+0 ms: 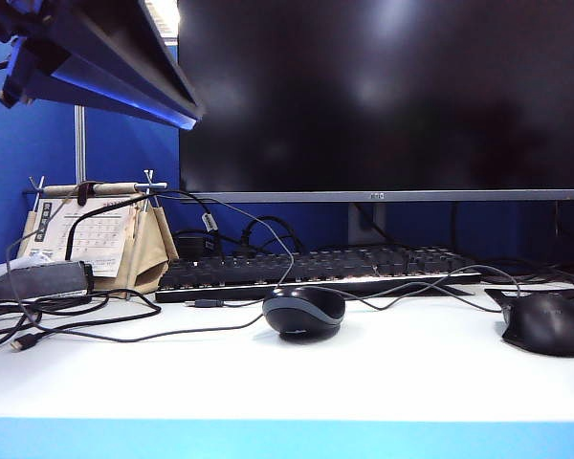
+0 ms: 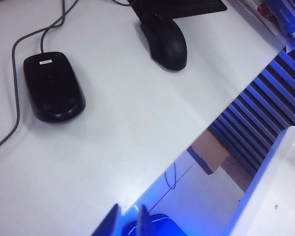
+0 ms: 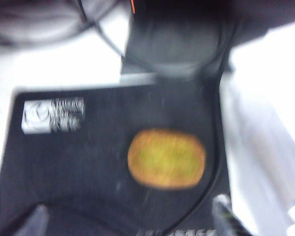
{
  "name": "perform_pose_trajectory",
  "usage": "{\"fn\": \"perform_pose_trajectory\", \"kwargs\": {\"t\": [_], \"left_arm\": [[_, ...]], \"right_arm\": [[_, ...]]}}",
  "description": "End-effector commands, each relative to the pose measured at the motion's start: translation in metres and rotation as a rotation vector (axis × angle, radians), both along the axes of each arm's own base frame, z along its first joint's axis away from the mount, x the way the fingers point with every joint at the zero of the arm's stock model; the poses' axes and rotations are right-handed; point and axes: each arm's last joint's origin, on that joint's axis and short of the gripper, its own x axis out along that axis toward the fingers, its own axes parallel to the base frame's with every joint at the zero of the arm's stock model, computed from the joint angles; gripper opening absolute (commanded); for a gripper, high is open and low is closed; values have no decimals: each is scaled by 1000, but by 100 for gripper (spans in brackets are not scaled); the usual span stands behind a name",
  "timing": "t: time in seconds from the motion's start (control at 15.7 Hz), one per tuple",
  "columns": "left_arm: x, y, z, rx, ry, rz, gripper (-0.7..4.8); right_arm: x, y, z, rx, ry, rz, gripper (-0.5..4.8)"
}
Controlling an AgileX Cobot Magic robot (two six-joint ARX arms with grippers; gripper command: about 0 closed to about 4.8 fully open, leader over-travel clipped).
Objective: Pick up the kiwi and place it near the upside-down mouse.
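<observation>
Tan-brown kiwi (image 3: 166, 159) lying on a black pad (image 3: 78, 167), dead ahead between wide-spread right gripper (image 3: 130, 219) fingers, long axis crosswise. Left gripper (image 2: 129, 221) narrow, empty, far from it.

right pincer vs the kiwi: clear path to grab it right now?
Probably yes. In the blurred right wrist view the kiwi lies bare on a black pad, ahead of the right pincer, whose fingers stand wide, one each side. Only a thin black cable lies between them.
</observation>
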Motion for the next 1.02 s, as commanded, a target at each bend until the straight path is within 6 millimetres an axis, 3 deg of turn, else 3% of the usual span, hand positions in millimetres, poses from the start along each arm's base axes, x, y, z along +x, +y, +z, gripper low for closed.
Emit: {"fn": "perform_pose_trajectory", "kwargs": {"t": [0.06,0.38,0.76,1.02], "left_arm": [[0,0,2,-8,-2,-8,57],[-3,0,0,-19,38,-59,57],[-6,2,-4,5,95,-82,57],[-6,1,-4,4,94,-83,57]], "right_arm": [[8,-2,-14,28,34,15,479],[17,-4,-43,55,139,12,479],[27,-12,-50,-41,102,17,479],[34,-14,-78,-16,189,18,479]]}}
